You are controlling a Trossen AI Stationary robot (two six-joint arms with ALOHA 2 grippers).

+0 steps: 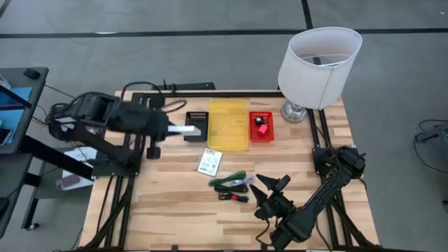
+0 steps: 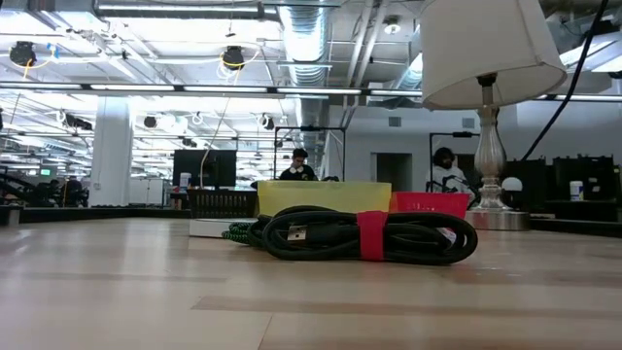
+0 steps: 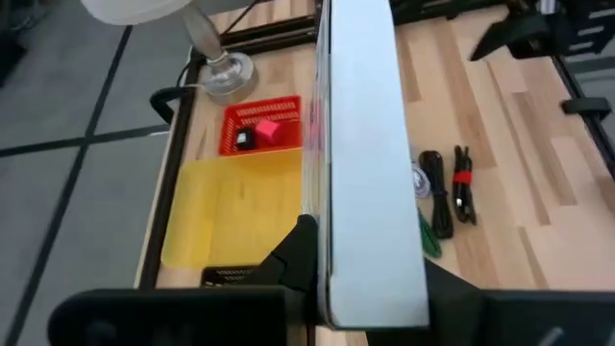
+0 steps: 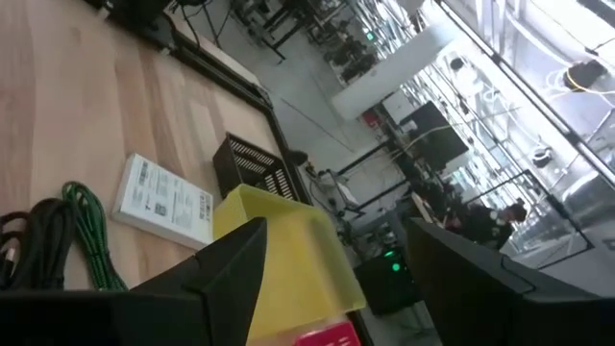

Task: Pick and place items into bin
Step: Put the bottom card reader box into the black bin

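My left gripper is shut on a white flat pack and hangs above the table's far left part. The pack's free end reaches over a small black bin. Next to that stand a yellow bin and a red bin holding a red piece and a black cube. Another white labelled pack lies flat on the table. Green-and-black cables and a black cable with a red tie lie beside it. My right gripper stands open next to the cables. My left gripper pinches the white pack's near end between its two fingers, one on each broad face. The fingers slant down toward the table's right side, along the pack. The pack sticks out ahead of them on edge, lifted clear of table and bins.
A table lamp with a white shade stands at the far right corner, close to the red bin. Bare wood lies along the near left part of the table. People show in the room beyond the far edge.
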